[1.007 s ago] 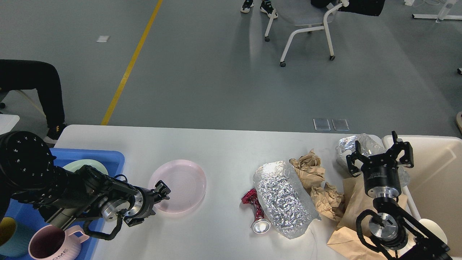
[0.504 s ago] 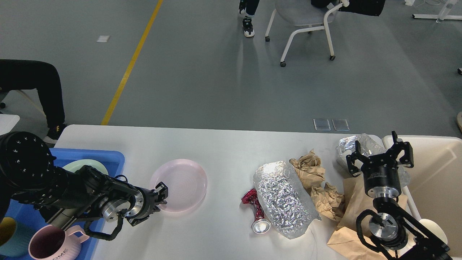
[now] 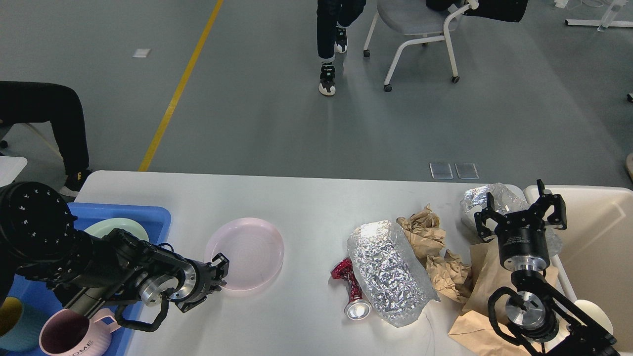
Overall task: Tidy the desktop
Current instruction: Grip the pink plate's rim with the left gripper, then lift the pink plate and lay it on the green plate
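The white desktop (image 3: 306, 202) carries a pink plate (image 3: 247, 249) at left centre. My left gripper (image 3: 218, 271) sits at the plate's near-left rim, one finger over the edge; its dark fingers are too small to tell open from shut. A crushed red can (image 3: 350, 287), a silver foil bag (image 3: 388, 272) and crumpled brown paper (image 3: 430, 244) lie right of centre. My right gripper (image 3: 519, 213) stands open and empty, fingers spread, in front of a foil wad (image 3: 477, 200) and above a brown paper bag (image 3: 482, 291).
A blue tray (image 3: 148, 215) at the left edge holds a green plate (image 3: 116, 228), a pink mug (image 3: 69, 336) and a teal cup (image 3: 15, 326). A beige bin (image 3: 601, 237) stands at the right edge. A person (image 3: 329, 44) walks on the floor beyond, near a chair (image 3: 420, 29).
My left gripper has drawn back slightly left and down along the plate's rim. The plate barely moved. The right arm is still. The person has stepped closer.
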You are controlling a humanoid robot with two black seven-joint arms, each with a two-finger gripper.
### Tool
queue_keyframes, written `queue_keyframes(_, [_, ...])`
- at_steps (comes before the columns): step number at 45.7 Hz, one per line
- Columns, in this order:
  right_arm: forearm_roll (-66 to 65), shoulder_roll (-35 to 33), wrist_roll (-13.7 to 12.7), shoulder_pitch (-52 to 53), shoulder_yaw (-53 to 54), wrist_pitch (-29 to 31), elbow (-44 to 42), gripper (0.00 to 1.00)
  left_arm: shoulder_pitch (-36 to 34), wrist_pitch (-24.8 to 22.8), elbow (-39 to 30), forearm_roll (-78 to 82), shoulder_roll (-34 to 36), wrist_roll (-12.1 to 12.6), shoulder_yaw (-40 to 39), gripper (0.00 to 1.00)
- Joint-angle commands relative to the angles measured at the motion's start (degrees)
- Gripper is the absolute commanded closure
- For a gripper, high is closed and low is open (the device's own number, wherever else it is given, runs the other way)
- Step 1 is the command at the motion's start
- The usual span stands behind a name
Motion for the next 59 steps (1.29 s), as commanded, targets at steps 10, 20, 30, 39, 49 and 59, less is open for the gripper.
queue_keyframes(10, [0.0,0.0,0.0,0.0,0.0,0.0,0.0,0.00,-0.1,0.0,-0.5,0.0,0.2,1.0,0.2,1.00])
queue_keyframes(20, [0.0,0.0,0.0,0.0,0.0,0.0,0.0,0.00,-0.5,0.0,-0.7,0.0,0.5,1.5,0.2,1.00])
queue_keyframes(30, [0.0,0.0,0.0,0.0,0.0,0.0,0.0,0.00,-6.5,-1.3,-7.1,0.3,2.9,2.8,2.2,1.00])
queue_keyframes(39, [0.0,0.0,0.0,0.0,0.0,0.0,-0.1,0.00,-22.3,-5.7,-17.3,0.7,6.2,3.1,9.3,1.00])
queue_keyframes(49, [0.0,0.0,0.0,0.0,0.0,0.0,-0.1,0.00,-41.7,-18.1,-24.8,0.7,6.2,2.4,19.5,1.00])
queue_keyframes(59, [0.0,0.0,0.0,0.0,0.0,0.0,-0.1,0.00,-59.9,-34.1,-29.5,0.8,5.0,2.4,25.4,1.00])
